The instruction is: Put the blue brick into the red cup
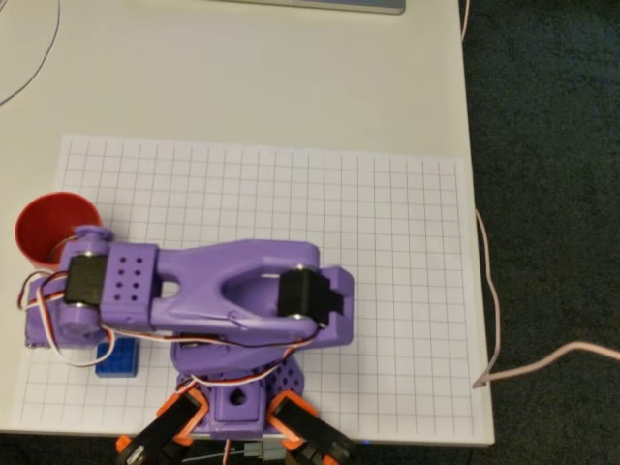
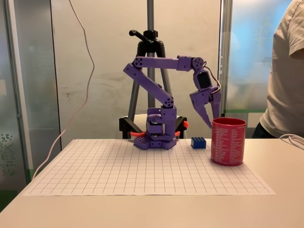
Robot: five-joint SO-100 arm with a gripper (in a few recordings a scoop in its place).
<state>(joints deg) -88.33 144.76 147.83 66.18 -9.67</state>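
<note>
The blue brick [image 1: 118,358] [image 2: 198,142] lies flat on the grid sheet, close beside the purple arm's base [image 2: 156,137]. The red cup [image 1: 53,228] [image 2: 228,141] stands upright a short way from it; in the overhead view the arm's wrist [image 1: 92,281] partly covers the cup. In the fixed view my gripper [image 2: 213,121] hangs in the air, pointing down, above and between the brick and the cup's rim. Its fingers are closed with nothing between them, and it touches neither object.
A white grid sheet [image 1: 387,242] covers much of the pale table. The table's right edge [image 1: 480,291] drops to dark carpet, with a cable [image 1: 494,320] hanging there. A tripod [image 2: 149,47] stands behind the arm, and a person [image 2: 285,85] stands at the right of the fixed view.
</note>
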